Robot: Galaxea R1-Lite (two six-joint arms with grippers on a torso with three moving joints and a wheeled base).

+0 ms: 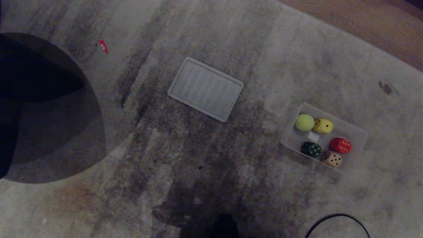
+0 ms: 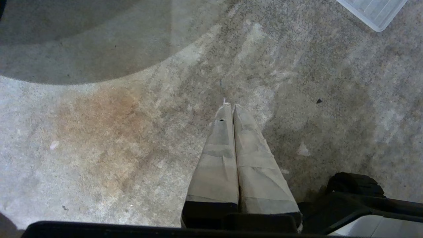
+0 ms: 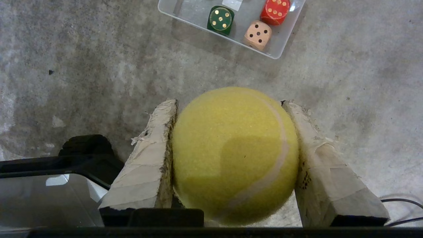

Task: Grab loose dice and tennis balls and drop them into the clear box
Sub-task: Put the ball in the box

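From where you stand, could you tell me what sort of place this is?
Probably a room floor at home or in a lab: a worn grey carpet, wood flooring at its edge, and a cable trailing across.

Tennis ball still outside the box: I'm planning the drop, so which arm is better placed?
Right: the right gripper already clamps that tennis ball, with the clear box just ahead. The left gripper is shut, empty.

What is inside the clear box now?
The clear box holds one tennis ball, four dice, yellow, red, green and tan, and a white label. Nothing looks covered.
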